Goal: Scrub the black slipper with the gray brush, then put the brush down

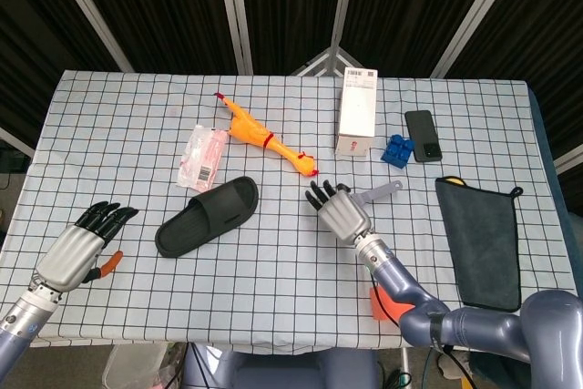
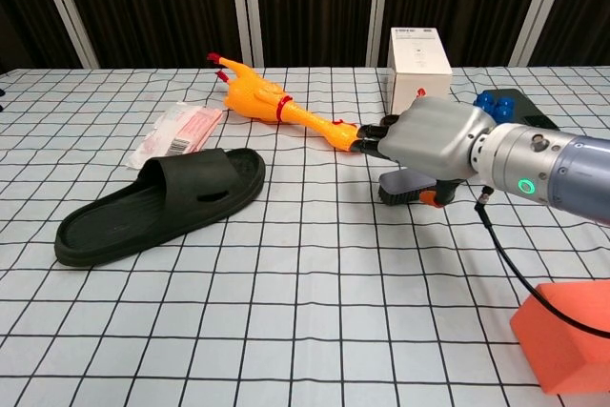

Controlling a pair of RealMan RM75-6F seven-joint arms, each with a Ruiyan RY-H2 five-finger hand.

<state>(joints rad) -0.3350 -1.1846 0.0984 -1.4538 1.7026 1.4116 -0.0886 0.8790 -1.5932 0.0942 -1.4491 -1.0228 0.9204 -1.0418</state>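
Gray bristled brush (image 2: pixel 408 187) is lying under my right hand (image 1: pixel 341 214), whose fingers are spreading open, not gripping. Black rubber slipper (image 1: pixel 206 216) is sitting nearby, seemingly awaiting scrubbing.

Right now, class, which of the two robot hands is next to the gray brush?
The right hand, fingers spread, over the gray brush. The left hand lies at the table's far left, its orange thumb showing.
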